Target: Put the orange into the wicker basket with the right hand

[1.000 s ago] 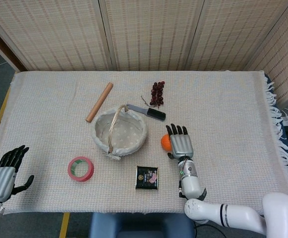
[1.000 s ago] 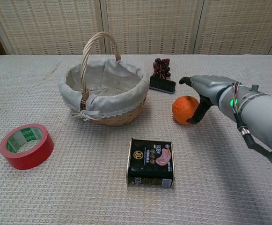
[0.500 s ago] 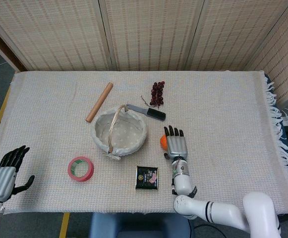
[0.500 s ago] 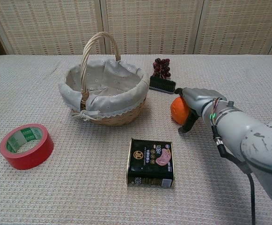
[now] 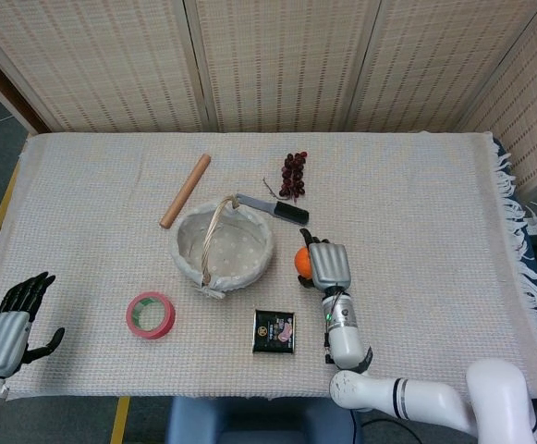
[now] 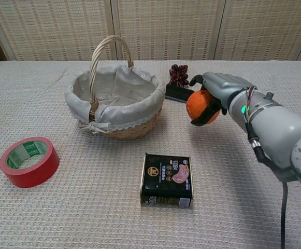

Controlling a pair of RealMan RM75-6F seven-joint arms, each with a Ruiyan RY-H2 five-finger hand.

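Right hand [image 6: 218, 92] wrapped the orange [image 6: 199, 106] from the side, clear of the worktop beside the wicker basket [image 6: 120, 128]; round, firm and smooth, it probably needed that enclosing grip.

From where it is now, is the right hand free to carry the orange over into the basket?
Probably yes: the right hand grips the orange, beside the wicker basket, nothing between.

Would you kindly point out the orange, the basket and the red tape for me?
orange [image 6: 198, 105], chest view, on its bare front left of the fingers.
basket [image 6: 134, 128], chest view, on the woven outer wall.
red tape [image 6: 32, 174], chest view, on the roll's outer side.
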